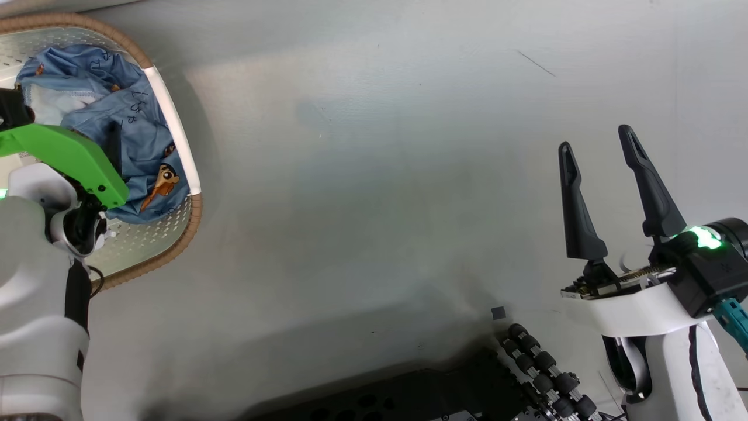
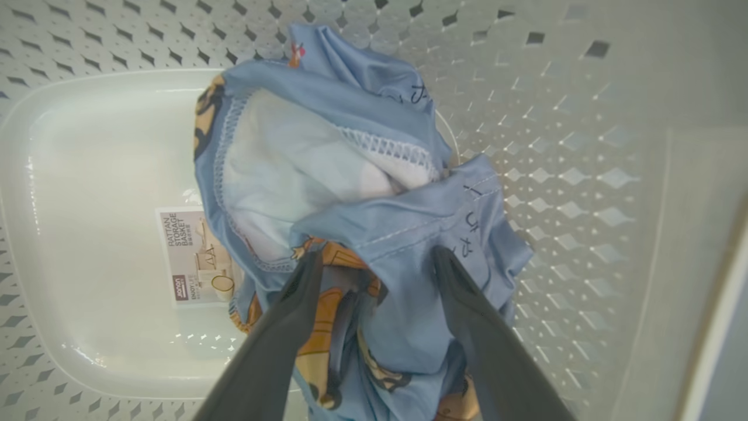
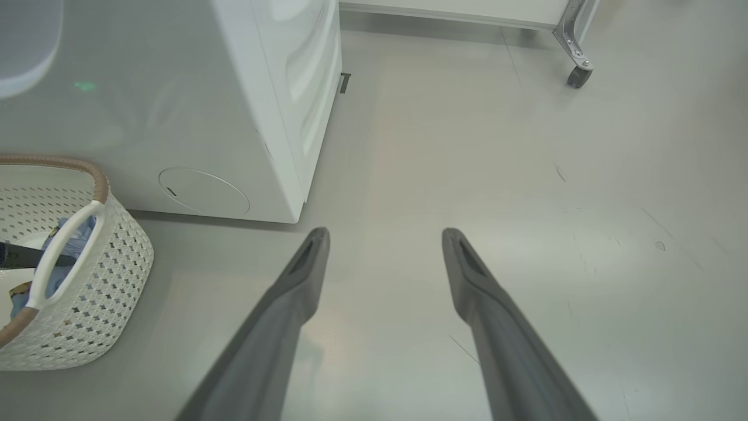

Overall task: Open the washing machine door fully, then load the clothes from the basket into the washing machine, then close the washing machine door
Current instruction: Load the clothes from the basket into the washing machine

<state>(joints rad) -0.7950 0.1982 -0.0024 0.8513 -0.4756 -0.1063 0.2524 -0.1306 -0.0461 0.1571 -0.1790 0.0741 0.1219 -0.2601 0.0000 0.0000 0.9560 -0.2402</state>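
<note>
Clothes: the clothes (image 2: pixel 374 193) are heaped to one side inside the basket (image 2: pixel 87 175), with its floor label partly covered.
Basket: it is set on the floor (image 3: pixel 526 234) near the washing machine (image 3: pixel 263 88), presumably so that the carry is kept short.
Left gripper: the left gripper (image 2: pixel 378 255) is spread wide over the heap. A fold is straddled but nothing is pinched yet, and closing is judged the step in hand.
Right gripper: the right gripper (image 3: pixel 385 234) is held wide and empty, well apart from the basket, probably so that the pick is left unobstructed.

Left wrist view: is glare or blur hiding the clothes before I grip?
Left wrist view: the clothes are sharp; glare lies on the basket bottom; the left gripper blurs near the lens. Head view: the basket throws a soft shadow on the floor.
</note>
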